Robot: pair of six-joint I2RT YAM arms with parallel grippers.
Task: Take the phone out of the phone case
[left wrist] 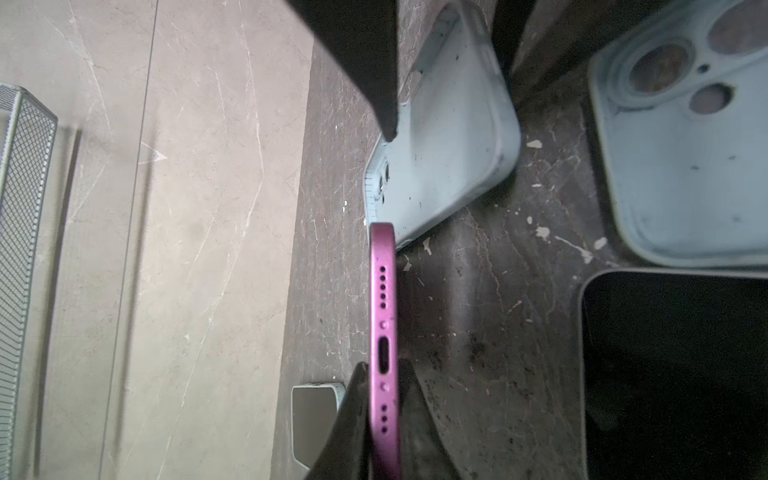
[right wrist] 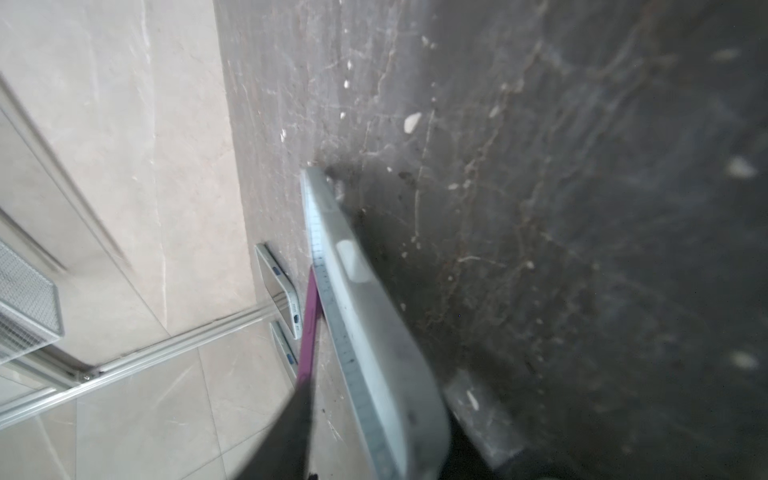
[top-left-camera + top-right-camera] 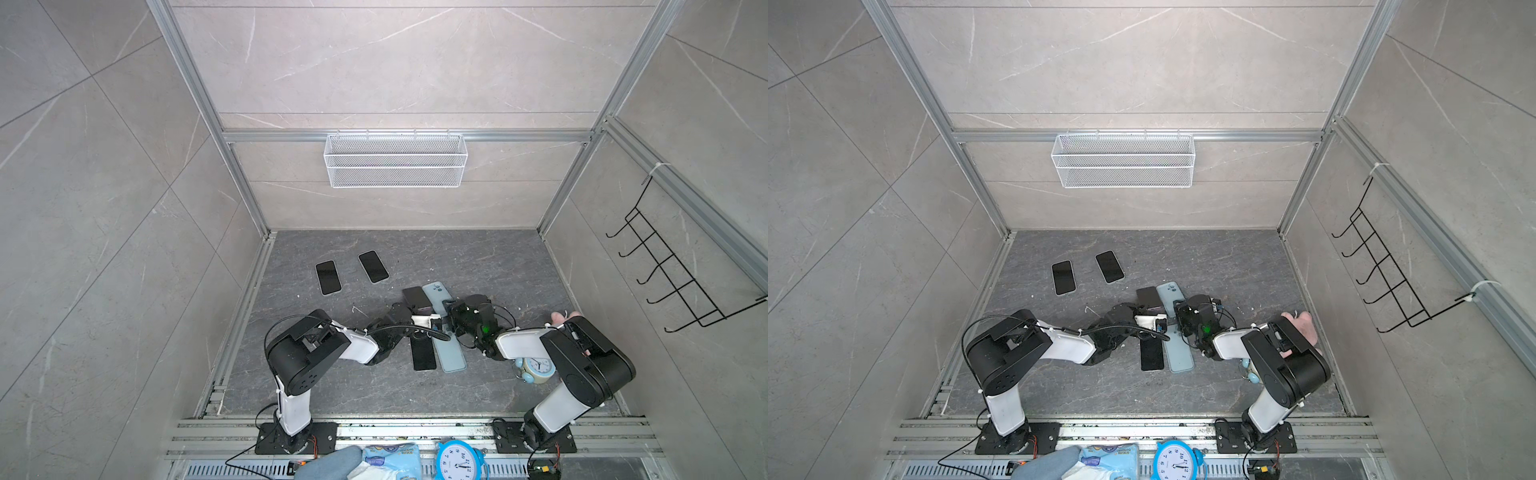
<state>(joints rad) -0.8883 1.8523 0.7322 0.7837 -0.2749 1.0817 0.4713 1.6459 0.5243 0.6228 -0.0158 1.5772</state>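
Reaching in from the left in both top views, the left gripper (image 3: 417, 313) (image 3: 1152, 311) has the near end of the phone (image 3: 412, 298) (image 3: 1147, 296); from up here its jaws are hidden. Opposite it, the right gripper (image 3: 447, 308) (image 3: 1177, 309) is at the pale blue case (image 3: 433, 294) (image 3: 1168, 292). Phone and case sit side by side over the middle of the floor (image 3: 478, 257), the phone out of the case. Lower in these views lie a black phone (image 3: 424, 355) and a second case (image 3: 452, 353), just beside each other. Two more phones (image 3: 328, 277) (image 3: 373, 266) lie well apart from them, farther back.

Left wrist view: the phone (image 1: 384, 316), purple-rimmed, shows its port end. The fingers (image 1: 349, 428) sit tight against both faces, barely parted, with only the phone between them. The case (image 1: 449, 158) is just past its far corner.

Right wrist view, blurred: the case (image 2: 365, 332) runs between the fingers (image 2: 291, 436). The jaws stand wider than the case, with a gap showing on the phone (image 2: 309, 324) side. Whether the other finger touches the case I cannot tell.
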